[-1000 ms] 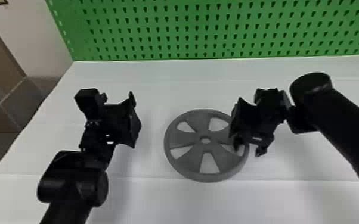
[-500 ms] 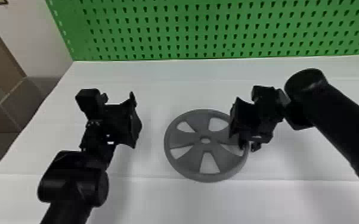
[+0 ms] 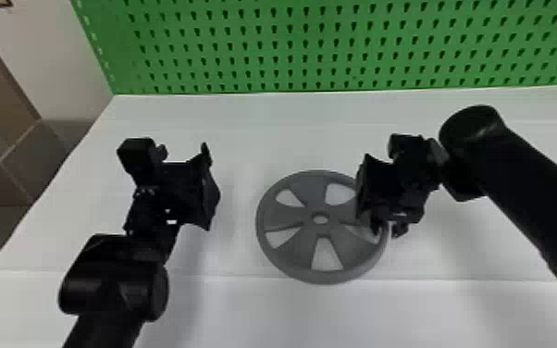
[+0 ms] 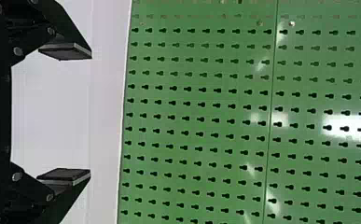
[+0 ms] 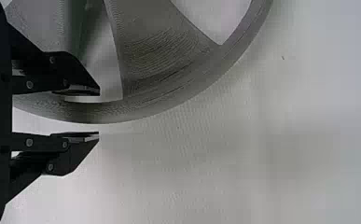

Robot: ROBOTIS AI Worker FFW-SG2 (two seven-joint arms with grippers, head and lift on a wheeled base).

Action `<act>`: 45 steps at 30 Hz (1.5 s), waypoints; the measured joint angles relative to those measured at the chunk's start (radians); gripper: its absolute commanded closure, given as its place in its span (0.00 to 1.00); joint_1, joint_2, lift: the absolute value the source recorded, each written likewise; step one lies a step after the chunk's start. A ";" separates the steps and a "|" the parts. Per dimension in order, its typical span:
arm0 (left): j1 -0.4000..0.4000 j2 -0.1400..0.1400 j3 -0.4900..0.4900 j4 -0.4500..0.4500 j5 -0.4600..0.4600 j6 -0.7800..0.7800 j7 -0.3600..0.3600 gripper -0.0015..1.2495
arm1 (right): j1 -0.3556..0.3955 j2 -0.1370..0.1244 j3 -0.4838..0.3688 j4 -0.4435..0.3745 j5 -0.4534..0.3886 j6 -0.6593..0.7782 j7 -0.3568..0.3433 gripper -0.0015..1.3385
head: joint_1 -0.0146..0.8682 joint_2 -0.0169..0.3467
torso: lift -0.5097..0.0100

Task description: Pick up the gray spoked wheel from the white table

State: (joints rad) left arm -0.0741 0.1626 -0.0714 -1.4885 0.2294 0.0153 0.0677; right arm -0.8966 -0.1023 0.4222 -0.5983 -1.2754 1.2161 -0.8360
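From my end, I see the gray spoked wheel [image 3: 314,189] lying flat on the white bench [image 3: 254,319], between my two hands. My right hand [image 3: 388,229] is at its right-hand rim with the fingers parted: in its wrist view, one finger lines up with an opening between spokes, the other sits just outside the outer edge. I can't tell how far down they reach. My left hand [image 3: 210,187] is wide open, apart from the wheel on its left side.
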 measured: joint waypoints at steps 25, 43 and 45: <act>0.000 0.000 0.000 0.001 0.001 0.000 0.000 0.29 | -0.003 0.000 -0.010 0.006 0.030 0.010 -0.001 0.88 | 0.97 0.40 | 0.86; 0.010 0.000 0.013 0.001 0.003 0.000 0.000 0.29 | 0.011 0.006 -0.174 -0.191 0.263 0.041 -0.002 0.87 | 0.97 0.40 | 0.86; 0.011 0.000 0.015 0.000 0.004 0.000 -0.001 0.29 | 0.017 0.006 -0.189 -0.235 0.309 0.041 -0.002 0.87 | 0.97 0.40 | 0.86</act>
State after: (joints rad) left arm -0.0630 0.1626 -0.0568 -1.4884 0.2331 0.0153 0.0668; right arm -0.8801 -0.0960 0.2334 -0.8328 -0.9666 1.2575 -0.8375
